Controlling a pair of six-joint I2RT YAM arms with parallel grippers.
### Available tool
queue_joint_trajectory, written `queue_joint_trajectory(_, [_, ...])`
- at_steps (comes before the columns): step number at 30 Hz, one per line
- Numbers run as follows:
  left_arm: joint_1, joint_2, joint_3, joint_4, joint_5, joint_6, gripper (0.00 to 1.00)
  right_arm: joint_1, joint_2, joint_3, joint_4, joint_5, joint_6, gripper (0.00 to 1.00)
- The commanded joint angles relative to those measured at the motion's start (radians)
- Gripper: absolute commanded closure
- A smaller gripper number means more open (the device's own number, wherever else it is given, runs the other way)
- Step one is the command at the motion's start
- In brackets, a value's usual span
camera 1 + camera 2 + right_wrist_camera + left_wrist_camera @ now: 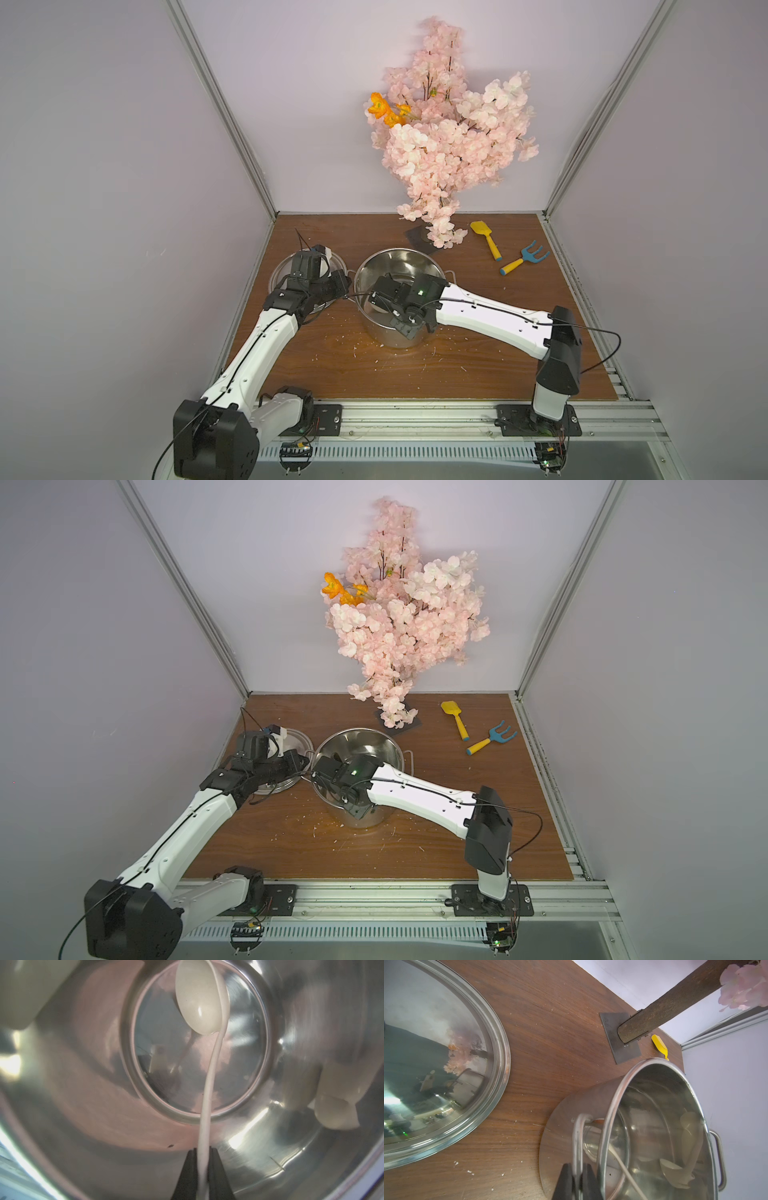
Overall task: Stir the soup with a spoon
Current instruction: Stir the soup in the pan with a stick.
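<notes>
Both claws are clamped: left claw (pixel 578 1178) steadying the pot (pixel 571 1105) by its handle, right claw (pixel 203 1153) holding the spoon (pixel 199 1001), bowl deep inside the pot. Pickup and insertion done; stirring judged unfinished; no soup discernible.

Both top views are looking down from high above at the whole table (pixel 478 374); both wrist cameras are sharing the pot (pixel 591 1093) up close.

ladle (pixel 199 1001) in pot (pixel 400 261), lid (pixel 500 1053) beside
</notes>
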Motion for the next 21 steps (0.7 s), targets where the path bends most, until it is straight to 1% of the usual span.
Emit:
queue_joint_trajectory(1, [-0.014,-0.012,-0.001,-0.001,0.019,0.034,1.0,-0.042,-0.045,-0.081,-0.024,0.016,0.045,1.0])
queue_joint_trajectory(6, [-0.014,-0.013,-0.002,0.0,0.018,0.039,1.0,-0.115,-0.045,-0.074,0.01,0.037,0.032,1.0])
queue_joint_trajectory(8, [-0.014,-0.01,-0.004,0.0,0.021,0.037,1.0,-0.136,-0.02,-0.037,0.019,0.039,0.025,1.0])
queue_joint_trajectory(12, [-0.018,-0.006,-0.008,-0.001,0.022,0.035,1.0,-0.141,0.051,0.073,0.023,0.025,0.009,1.0])
queue_joint_trajectory(15, [-0.022,-0.004,-0.007,0.0,0.02,0.035,1.0,-0.131,0.106,0.151,0.02,-0.005,0.009,1.0])
queue_joint_trajectory(17, [-0.022,-0.002,-0.008,-0.001,0.02,0.036,1.0,-0.106,0.127,0.191,0.02,-0.017,0.007,1.0])
queue_joint_trajectory(21, [-0.022,0.0,-0.007,0.0,0.017,0.038,1.0,-0.048,0.133,0.214,0.02,-0.049,0.005,1.0])
